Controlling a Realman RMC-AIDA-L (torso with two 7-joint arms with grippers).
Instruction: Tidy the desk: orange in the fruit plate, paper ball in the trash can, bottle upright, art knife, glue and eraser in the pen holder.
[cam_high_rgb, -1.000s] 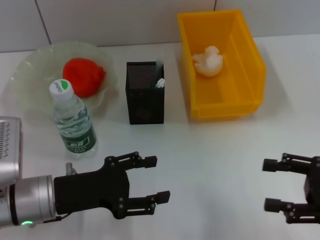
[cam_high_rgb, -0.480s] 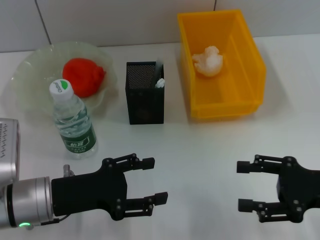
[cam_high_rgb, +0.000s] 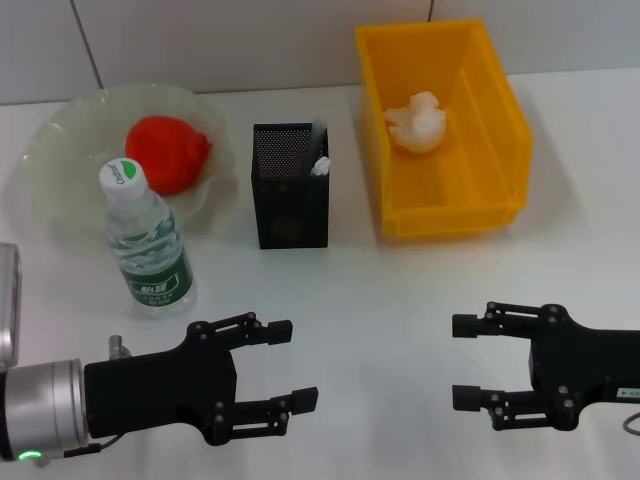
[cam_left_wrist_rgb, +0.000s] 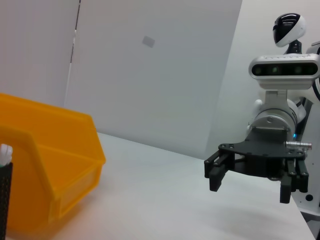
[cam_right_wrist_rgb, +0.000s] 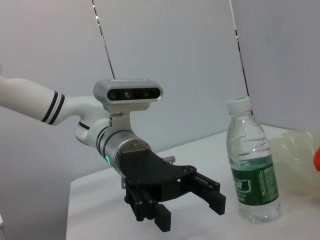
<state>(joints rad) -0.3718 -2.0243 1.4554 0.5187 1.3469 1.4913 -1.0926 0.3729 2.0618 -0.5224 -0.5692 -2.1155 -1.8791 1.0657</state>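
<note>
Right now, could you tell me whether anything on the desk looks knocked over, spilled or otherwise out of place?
Nothing stands out. The bottle stands upright, the orange lies in the fruit plate, the paper ball is in the trash can, and the pen holder is upright. The left gripper and right gripper are open and empty.

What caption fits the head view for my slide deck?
Both open grippers, left gripper and right gripper, hover over the tidied desk.

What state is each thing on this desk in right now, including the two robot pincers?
orange: lying in the fruit plate.
paper ball: inside the trash can.
bottle: upright, capped.
pen holder: upright, something white poking out.
left pincer: open, holding nothing.
right pincer: open, holding nothing.
</note>
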